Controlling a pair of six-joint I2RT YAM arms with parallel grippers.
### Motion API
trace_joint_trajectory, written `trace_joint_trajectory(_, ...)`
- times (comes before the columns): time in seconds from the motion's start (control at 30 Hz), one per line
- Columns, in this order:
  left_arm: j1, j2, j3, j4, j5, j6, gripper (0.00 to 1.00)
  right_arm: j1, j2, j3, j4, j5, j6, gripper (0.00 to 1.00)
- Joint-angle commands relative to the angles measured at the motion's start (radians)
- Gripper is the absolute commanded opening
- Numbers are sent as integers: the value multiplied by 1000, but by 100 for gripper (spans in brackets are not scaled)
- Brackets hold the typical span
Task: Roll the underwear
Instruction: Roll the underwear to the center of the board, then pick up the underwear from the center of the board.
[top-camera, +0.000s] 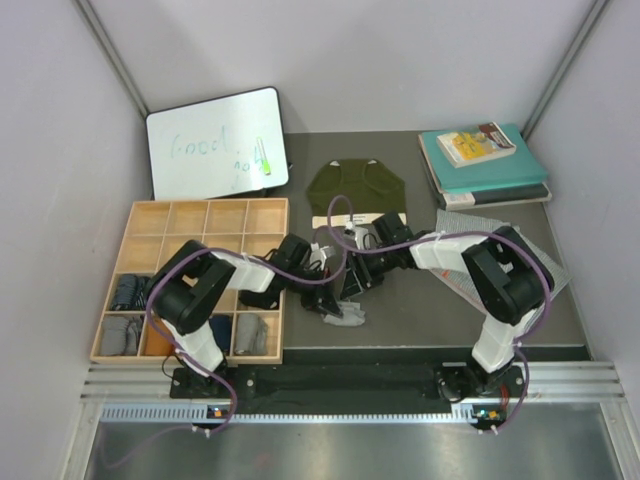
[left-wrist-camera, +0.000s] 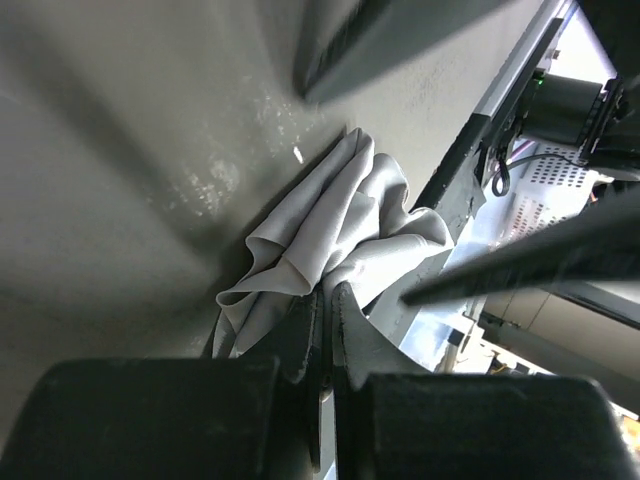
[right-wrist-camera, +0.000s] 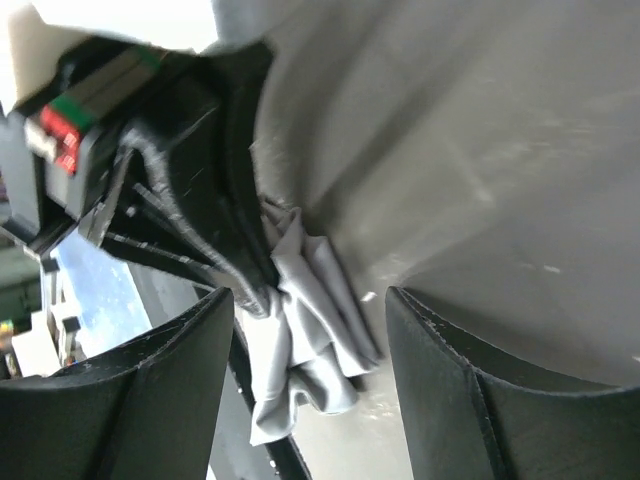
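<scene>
On dark mat (top-camera: 400, 320) | crumpled soft grey underwear (left-wrist-camera: 340, 220) | left jaws pinching it | right jaws released

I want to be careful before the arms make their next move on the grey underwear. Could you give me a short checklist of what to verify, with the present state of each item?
1. Left gripper holds the grey underwear: ok, its fingers are closed at the cloth's edge.
2. Right gripper is free to take a new hold: ok, its jaws stand open with the cloth between them.
3. Grey underwear is in a tidy roll: not ok, it lies crumpled in loose folds.
4. Green underwear is out of the way: ok, it lies flat behind the arms.
5. Patterned underwear lies flat: cannot tell, the right arm covers most of it.
</scene>
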Motion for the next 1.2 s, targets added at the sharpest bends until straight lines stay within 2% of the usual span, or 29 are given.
trace_joint_trajectory(0.0, 33, 44, -14, -72, -99, 28, 0, 46, -3, -56, 33, 41, -40, 63)
trace_joint_trajectory(0.5, 71, 54, 0, -90, -86, 27, 0, 170, -69, -92, -39, 126, -71, 54)
trace_joint_trajectory(0.6, 77, 50, 3, -92, -87, 24, 0, 189, -85, -92, -71, 166, -85, 49)
trace_joint_trajectory(0.7, 82, 45, 8, -92, -81, 18, 0, 212, -96, -96, -84, 191, -97, 40)
trace_joint_trajectory(0.73, 82, 44, 8, -92, -81, 14, 0, 216, -96, -99, -85, 194, -98, 28)
trace_joint_trajectory(0.83, 82, 34, 15, -90, -84, 10, 0, 223, -87, -99, -91, 221, -95, 6)
trace_joint_trajectory(0.9, 82, 22, 17, -76, -84, 2, 0, 223, -78, -93, -99, 261, -82, 1)
trace_joint_trajectory(1.0, 86, -22, 32, -102, -124, 10, 17, 224, -92, -85, -118, 332, -37, 0)
trace_joint_trajectory(1.03, 94, -56, 41, -131, -141, 14, 33, 221, -102, -82, -130, 344, -22, 0)
trace_joint_trajectory(1.17, 141, -169, 92, -219, -191, 28, 61, 195, -173, -53, -177, 390, 46, 0)
